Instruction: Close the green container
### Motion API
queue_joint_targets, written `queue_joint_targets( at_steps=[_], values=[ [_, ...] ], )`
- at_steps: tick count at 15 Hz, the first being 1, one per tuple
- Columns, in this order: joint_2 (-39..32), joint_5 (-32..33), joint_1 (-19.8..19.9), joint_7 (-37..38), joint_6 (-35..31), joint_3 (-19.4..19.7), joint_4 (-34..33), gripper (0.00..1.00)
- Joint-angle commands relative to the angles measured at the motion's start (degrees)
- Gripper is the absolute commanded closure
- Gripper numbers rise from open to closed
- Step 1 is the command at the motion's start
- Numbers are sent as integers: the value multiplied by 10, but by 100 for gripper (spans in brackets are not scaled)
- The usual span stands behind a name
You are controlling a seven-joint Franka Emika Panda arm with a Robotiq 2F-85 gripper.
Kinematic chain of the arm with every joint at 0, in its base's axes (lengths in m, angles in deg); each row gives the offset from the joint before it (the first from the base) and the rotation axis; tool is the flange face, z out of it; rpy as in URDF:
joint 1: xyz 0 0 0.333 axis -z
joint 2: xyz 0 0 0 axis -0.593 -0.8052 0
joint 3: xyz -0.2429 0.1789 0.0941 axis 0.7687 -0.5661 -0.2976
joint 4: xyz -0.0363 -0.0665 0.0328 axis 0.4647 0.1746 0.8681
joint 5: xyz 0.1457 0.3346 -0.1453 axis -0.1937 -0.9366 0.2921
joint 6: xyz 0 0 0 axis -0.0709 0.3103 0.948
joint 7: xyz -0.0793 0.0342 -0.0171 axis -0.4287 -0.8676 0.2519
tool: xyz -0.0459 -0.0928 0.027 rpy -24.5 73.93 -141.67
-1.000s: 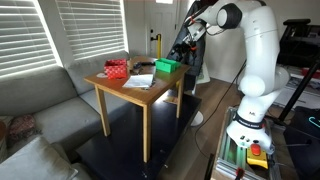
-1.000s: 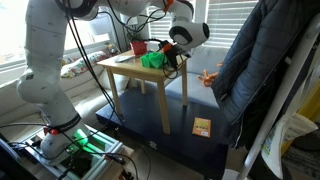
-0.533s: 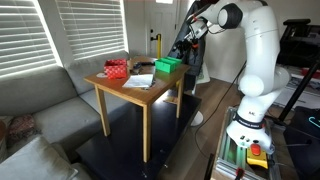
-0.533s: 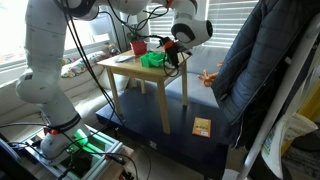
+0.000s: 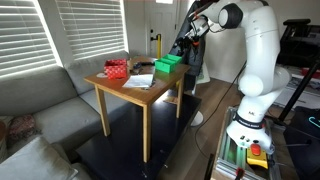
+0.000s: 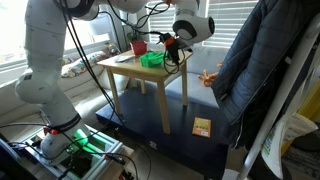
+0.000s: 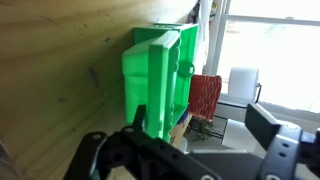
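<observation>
The green container [image 5: 168, 66] stands on the corner of the small wooden table [image 5: 120, 90] nearest the arm; it also shows in an exterior view [image 6: 154, 60]. In the wrist view the green container [image 7: 160, 75] fills the middle, and its lid looks partly raised, with a gap at one edge. My gripper [image 5: 183, 45] hovers just above and beside the container, also seen in an exterior view [image 6: 172, 46]. In the wrist view the gripper [image 7: 200, 135] is open and empty, its fingers wide apart and off the box.
A red patterned box [image 5: 117, 69] sits at the table's far side, also in the wrist view [image 7: 205, 95]. A white paper [image 5: 140, 81] lies mid-table. A grey sofa [image 5: 40, 110] stands beside the table; a dark coat [image 6: 250, 70] hangs close by.
My gripper has shifted slightly up and away from the green container. The container's lid has swung upward, and the red box has not visibly moved.
</observation>
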Motion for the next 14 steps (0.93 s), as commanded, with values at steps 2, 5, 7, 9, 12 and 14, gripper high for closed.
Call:
queue_joint_targets(
  at_steps=[2, 5, 7, 9, 12, 14],
  values=[
    [6, -20, 12, 7, 33, -5, -16, 0],
    [8, -21, 11, 10, 46, -5, -22, 0],
    [9, -23, 11, 12, 54, -6, -27, 0],
    [10, -25, 11, 14, 62, -6, -31, 0],
    [12, -31, 9, 17, 72, -6, -34, 0],
    [13, -38, 8, 21, 75, -6, -37, 0]
  ],
)
